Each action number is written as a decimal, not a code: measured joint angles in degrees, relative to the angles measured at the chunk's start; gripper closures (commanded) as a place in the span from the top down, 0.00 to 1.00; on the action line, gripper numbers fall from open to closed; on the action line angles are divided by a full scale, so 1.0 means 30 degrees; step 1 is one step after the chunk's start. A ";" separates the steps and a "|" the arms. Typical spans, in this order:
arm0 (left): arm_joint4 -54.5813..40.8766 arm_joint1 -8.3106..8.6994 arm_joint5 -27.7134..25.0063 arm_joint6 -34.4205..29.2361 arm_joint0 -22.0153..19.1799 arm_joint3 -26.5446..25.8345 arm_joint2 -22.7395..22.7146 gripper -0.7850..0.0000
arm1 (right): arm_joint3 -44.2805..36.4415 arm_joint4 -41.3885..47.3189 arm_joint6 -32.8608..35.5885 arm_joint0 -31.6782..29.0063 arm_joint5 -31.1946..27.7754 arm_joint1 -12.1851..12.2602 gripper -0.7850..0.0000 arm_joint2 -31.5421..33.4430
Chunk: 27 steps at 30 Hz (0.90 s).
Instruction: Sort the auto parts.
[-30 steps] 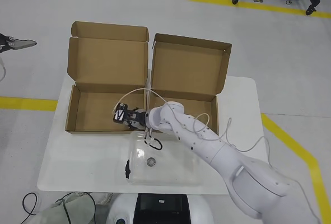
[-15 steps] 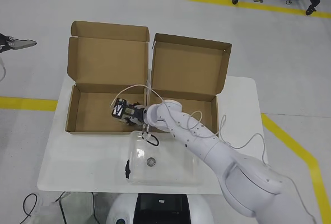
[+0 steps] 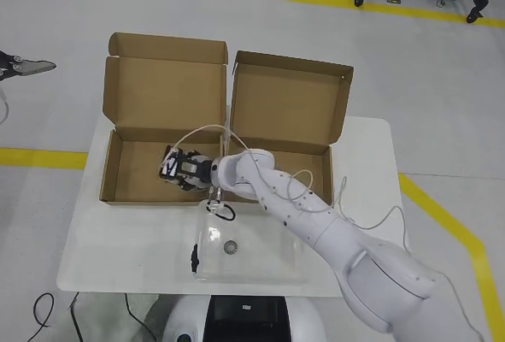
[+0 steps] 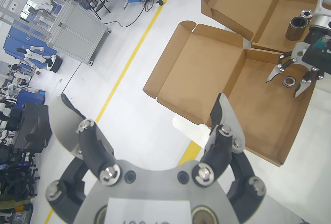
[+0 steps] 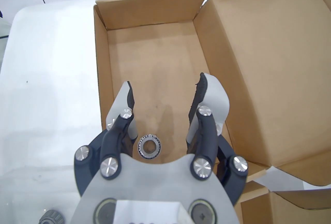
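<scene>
Pincer [image 5: 165, 82] over bearing [image 5: 149, 146] in box [image 5: 101, 59], tray [image 3: 265, 256] beside

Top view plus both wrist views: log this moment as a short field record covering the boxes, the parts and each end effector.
right end effector: open, above the bearing ring
bearing ring: lying flat on the floor of the left cardboard box, not gripped
right cardboard box: holds a dark cylinder standing on end and a small silver part
clear tray: in front of the boxes; a round part inside and a black part at its left edge
left end effector: open, empty, away from the boxes
</scene>
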 measured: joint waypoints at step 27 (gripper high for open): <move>0.0000 0.0000 0.0000 0.0000 0.0000 0.0000 0.0000 1.00 | -1.7020 -0.5104 0.4506 -1.2180 -0.4604 0.5668 0.74 0.8652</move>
